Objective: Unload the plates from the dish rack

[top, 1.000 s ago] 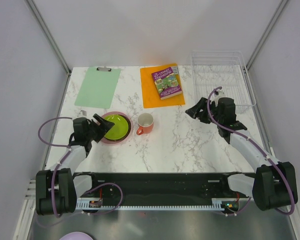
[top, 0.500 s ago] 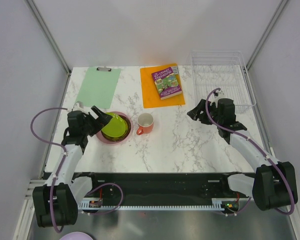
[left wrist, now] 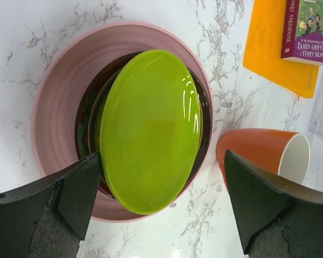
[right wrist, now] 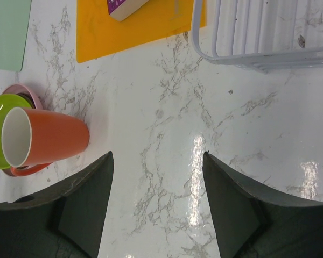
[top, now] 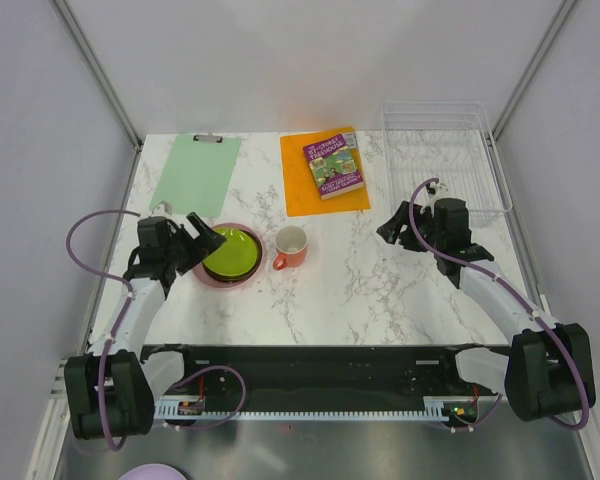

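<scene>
The plates are stacked on the table left of centre: the lime green plate on top, dark patterned plates under it, the pink plate at the bottom. In the left wrist view the green plate fills the middle, over the pink plate. My left gripper is open and empty just left of the stack. The dish rack stands empty at the back right; its corner shows in the right wrist view. My right gripper is open and empty above bare marble, front-left of the rack.
An orange-and-white mug lies right of the plates, also seen in the left wrist view and the right wrist view. A book rests on an orange mat. A green clipboard is at the back left.
My left arm has risen slightly beside the plate stack, its gripper staying open. My right gripper has shifted slightly right and to the front.
</scene>
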